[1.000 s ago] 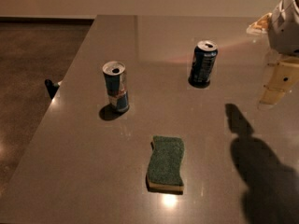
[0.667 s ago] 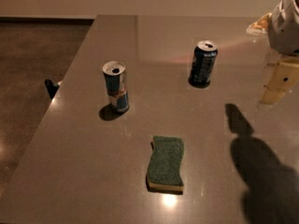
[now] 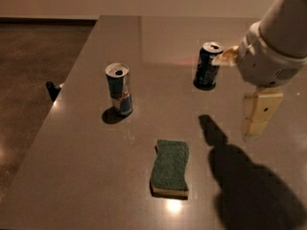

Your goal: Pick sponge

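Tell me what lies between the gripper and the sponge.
In the camera view, only bare table, crossed by the arm's shadow, lies between the gripper at right and the sponge.

Sponge (image 3: 170, 167) — green top up, flat — well apart from gripper (image 3: 255, 123).

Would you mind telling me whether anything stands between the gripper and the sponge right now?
Nothing visible does. The gripper hangs right of the sponge and slightly farther back, with only bare table between them. The silver-and-blue can and the dark blue can both stand farther back, off that path.
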### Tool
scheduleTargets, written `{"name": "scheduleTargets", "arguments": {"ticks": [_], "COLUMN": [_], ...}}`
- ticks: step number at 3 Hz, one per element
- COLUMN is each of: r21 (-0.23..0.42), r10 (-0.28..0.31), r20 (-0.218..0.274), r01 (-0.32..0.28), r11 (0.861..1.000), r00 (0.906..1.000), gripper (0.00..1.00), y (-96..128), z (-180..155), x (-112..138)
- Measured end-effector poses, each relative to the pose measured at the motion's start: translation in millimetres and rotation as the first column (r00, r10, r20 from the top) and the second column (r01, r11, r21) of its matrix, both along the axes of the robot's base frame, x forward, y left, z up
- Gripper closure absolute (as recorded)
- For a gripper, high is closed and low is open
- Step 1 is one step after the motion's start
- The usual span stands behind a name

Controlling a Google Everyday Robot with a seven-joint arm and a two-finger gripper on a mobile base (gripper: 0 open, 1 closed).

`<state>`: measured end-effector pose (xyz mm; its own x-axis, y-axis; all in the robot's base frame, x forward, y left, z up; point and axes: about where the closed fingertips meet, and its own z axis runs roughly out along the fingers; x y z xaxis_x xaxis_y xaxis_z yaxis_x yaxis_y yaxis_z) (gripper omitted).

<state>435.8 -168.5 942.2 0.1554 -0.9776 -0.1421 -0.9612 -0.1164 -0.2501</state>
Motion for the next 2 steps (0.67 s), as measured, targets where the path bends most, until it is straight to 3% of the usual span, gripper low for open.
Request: {"name": "scheduleTargets", "arguments": {"ticks": [1, 2], "r21": [0.015, 0.021], "r10": [0.125, 0.25], "r20": [-0.073, -0.148], "r01": [-0.124, -0.249], "r11": [0.992, 0.968], "r00": [0.9895, 0.9569], "gripper": [0.0, 0.0], "y": [30.4, 63.0], "z": [-21.5, -51.3], "x": [-18.3, -35.7]}}
